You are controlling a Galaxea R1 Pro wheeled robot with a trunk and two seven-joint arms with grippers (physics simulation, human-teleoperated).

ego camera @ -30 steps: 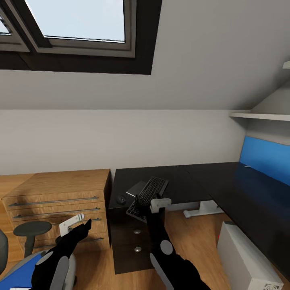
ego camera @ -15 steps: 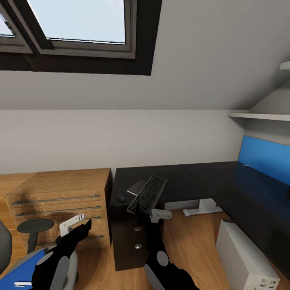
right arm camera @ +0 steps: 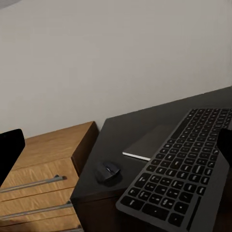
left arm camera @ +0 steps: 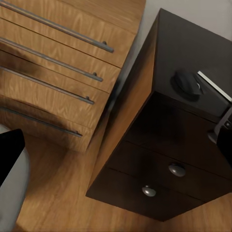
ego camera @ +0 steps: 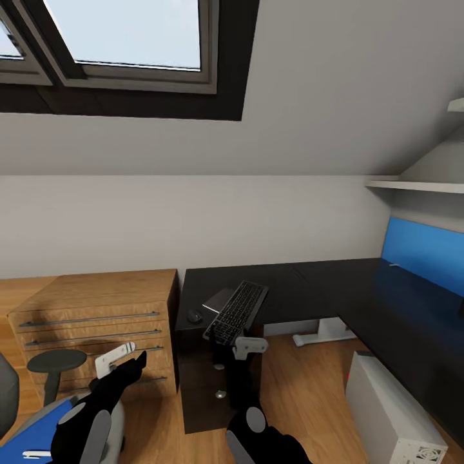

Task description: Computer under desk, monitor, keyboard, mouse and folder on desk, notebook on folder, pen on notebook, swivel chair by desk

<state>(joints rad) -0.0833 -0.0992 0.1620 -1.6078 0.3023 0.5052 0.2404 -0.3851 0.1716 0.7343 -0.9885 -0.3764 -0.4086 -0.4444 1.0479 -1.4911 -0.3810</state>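
two knobbed drawers [left arm camera: 164,179] shut, keyboard [ego camera: 236,311], mouse [ego camera: 194,316], notebook [ego camera: 218,300] on desk [ego camera: 303,290]

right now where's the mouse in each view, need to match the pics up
Head view: the mouse sits near the left end of the desk, beside the keyboard.
Left wrist view: the mouse lies on the desk top above the round-knobbed drawers.
Right wrist view: the mouse lies by the desk's corner, beside the keyboard.
Shared landmark: the light wooden chest beside the desk.
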